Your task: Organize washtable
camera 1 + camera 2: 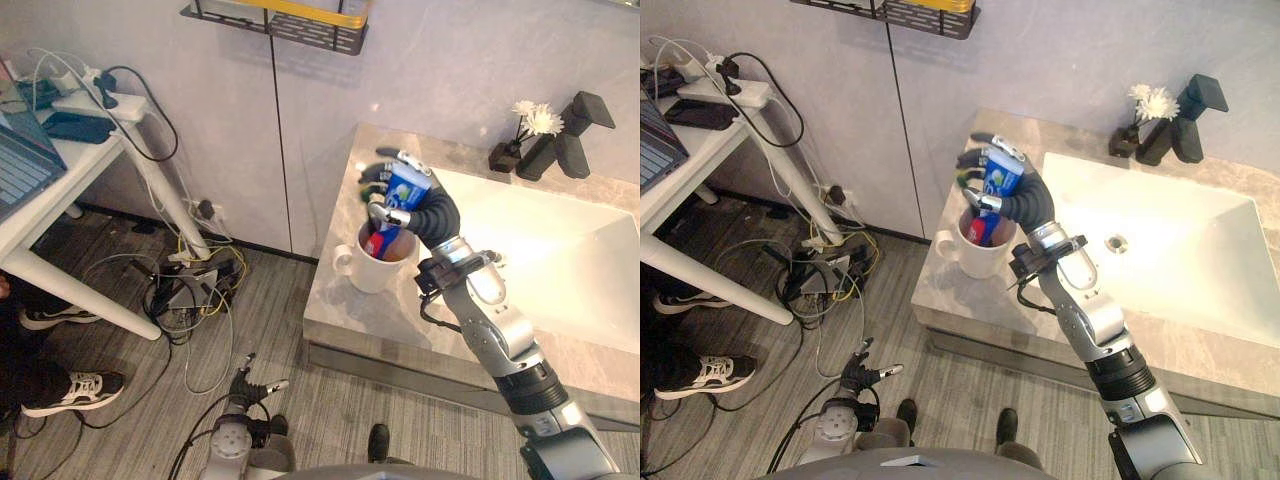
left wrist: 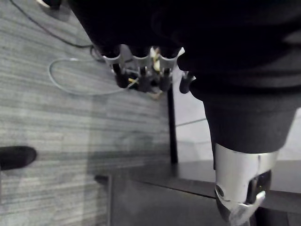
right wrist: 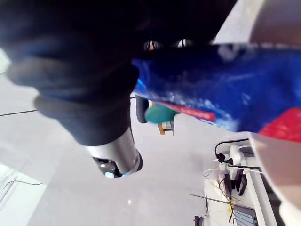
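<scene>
My right hand [image 1: 432,216] is opening around the toothpaste tube [image 1: 405,186], its red end seemingly inside the mug [image 1: 366,272]. I should finish opening, then draw the hand away.

The grey stone washtable [image 1: 335,305] stands against the wall, a white sink [image 1: 560,265] sunk into its top. A white mug [image 1: 368,272] stands upright on the bare stone near the corner, just beside the sink. At the back edge sit a small dark vase [image 1: 503,156] of white flowers and, next to it, a black faucet [image 1: 578,130]. Well apart, a white desk [image 1: 60,190] carries a laptop [image 1: 18,165], a dark pouch [image 1: 78,127] and a power strip [image 1: 98,101]. Cables [image 1: 190,285] tangle on the grey floor [image 1: 300,400] between them.
</scene>
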Tool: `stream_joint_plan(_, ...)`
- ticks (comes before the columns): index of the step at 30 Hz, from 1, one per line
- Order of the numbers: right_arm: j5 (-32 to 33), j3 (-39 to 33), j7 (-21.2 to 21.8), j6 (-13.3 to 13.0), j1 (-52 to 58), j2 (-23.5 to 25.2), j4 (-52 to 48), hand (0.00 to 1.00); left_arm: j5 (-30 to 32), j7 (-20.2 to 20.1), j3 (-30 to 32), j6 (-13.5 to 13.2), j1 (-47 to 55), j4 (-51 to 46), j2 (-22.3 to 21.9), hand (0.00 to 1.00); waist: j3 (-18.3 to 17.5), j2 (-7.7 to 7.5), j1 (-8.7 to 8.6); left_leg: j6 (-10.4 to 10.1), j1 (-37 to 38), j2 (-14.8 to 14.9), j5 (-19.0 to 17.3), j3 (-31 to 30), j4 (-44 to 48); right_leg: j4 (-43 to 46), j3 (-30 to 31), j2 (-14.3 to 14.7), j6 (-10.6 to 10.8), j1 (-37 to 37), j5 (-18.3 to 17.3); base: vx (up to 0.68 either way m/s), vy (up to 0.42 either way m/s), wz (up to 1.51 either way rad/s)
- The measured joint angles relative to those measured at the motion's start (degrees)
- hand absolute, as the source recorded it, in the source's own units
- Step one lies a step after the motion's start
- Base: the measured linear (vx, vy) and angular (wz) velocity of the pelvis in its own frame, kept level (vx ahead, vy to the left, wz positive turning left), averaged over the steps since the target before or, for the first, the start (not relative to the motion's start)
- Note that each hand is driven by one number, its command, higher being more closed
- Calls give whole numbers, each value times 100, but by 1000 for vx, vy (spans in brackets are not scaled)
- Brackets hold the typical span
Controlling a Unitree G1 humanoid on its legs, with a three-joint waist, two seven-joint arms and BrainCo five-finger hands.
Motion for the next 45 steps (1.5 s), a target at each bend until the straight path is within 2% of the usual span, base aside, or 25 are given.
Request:
stream_joint_plan(11, 1, -80, -3, -1, 71, 179, -40, 0, 5, 3, -2, 0, -3, -5, 0, 0, 0, -1, -7, 0, 2, 0, 0, 11, 7, 1, 8, 0, -1, 0, 1, 0, 0, 0)
stream_joint_plan(14, 3, -309, -4, -6, 162, 218, -72, 0, 7, 5, 13, 0, -10, -19, -1, 0, -1, -1, -2, 1, 16, -4, -2, 50, 4, 18, 12, -4, -1, -1, 1, 0, 0, 0)
stream_joint_plan(17, 4, -662, -34, -15, 268, 217, -290, 0, 8, 6, 99, -1, -12, -47, -12, 0, -1, -1, -10, 2, 24, -7, -3, 62, 3, 20, 19, -7, -1, -1, 2, 0, 0, 0)
stream_joint_plan(23, 6, -1691, -215, -400, 364, 212, -801, 0, 13, 48, 281, -2, -8, -57, -2, 0, -7, 2, -126, 2, 62, -7, -3, 124, 0, 25, 60, -7, -5, 2, 13, -2, 1, -2)
stream_joint_plan(25, 9, -1996, -277, -445, 463, 211, -951, 0, 14, 50, 296, -2, -9, -56, -12, 0, -12, 12, -131, 5, 95, -7, -5, 178, -10, 24, 107, -6, -1, 2, 22, -6, 6, -14)
stream_joint_plan(27, 9, -2204, -302, -600, 496, 211, -1008, 0, 25, 39, 327, -4, -24, -14, -20, 0, -22, 27, -192, 12, 122, -7, -11, 230, -10, 21, 149, -7, 1, -3, 39, -12, 7, -13)
stream_joint_plan(29, 9, -2293, -327, -639, 497, 211, -1018, 0, 66, 34, 348, -6, -26, -9, -18, 0, -35, 31, -245, 13, 122, -7, -11, 232, -10, 21, 149, -7, 2, -3, 43, -8, 1, -3)
stream_joint_plan(33, 7, -2635, -377, -755, 720, 211, -1467, 0, 127, -1, 350, -10, -22, 126, -24, 0, -263, 118, -294, 12, 129, -6, -11, 277, -17, 17, 180, -3, 2, -24, 47, 9, -1, -3)
stream_joint_plan(37, 6, -3164, -455, -928, 930, 224, -1707, 0, 139, -15, 345, -16, -48, 232, -23, 0, -306, 145, -300, 17, 202, -7, -14, 359, -41, 16, 277, 4, 7, -17, 70, -15, 2, -12)
stream_joint_plan(41, -2, -4055, -667, -1031, 1552, 604, -2052, 0, 266, -7, 365, -43, -50, 507, -28, 0, -451, 141, -376, 20, 203, -11, -16, 391, -78, 11, 318, 7, 10, -69, 75, -12, -3, -7)
stream_joint_plan(43, -7, -4801, -888, -1223, 1997, 1023, -2127, 0, 356, 8, 435, -46, -35, 597, -72, 0, -495, 137, -481, 13, 216, -9, -21, 428, -75, 6, 349, 13, 9, -106, 73, -11, -4, -9)
stream_joint_plan(45, -4, -5189, -1067, -1297, 2303, 1318, -2117, 0, 423, 22, 479, -45, -40, 706, -130, 0, -570, 140, -530, 3, 211, -7, -29, 484, -77, -3, 394, 18, 6, -151, 72, 5, -3, -18)
